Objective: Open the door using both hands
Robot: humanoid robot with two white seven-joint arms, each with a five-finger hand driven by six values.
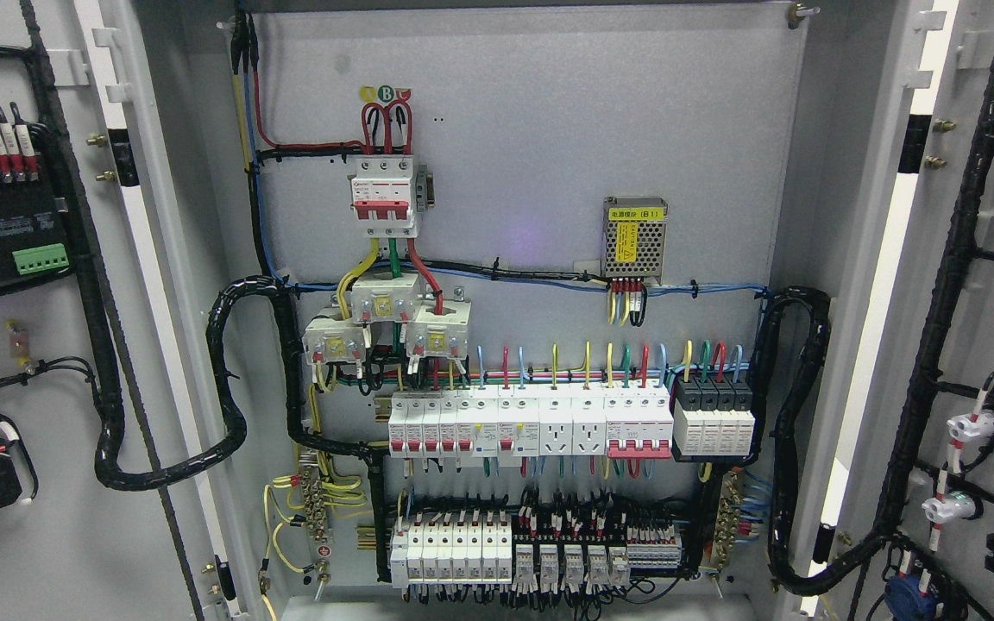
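Cabinet doors (57, 345) swung wide both sides, wiring panel (531, 345) exposed, neither robot hand visible

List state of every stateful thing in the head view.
Left grey metal cabinet door: swung open, wired inner face showing.
Right grey metal cabinet door: swung open, inner face showing.
Grey electrical cabinet: interior exposed.
Red-handled white main breaker: handle position cannot tell.
Perforated metal power supply with yellow label: mounted, wired.
Robot hands: neither in view.
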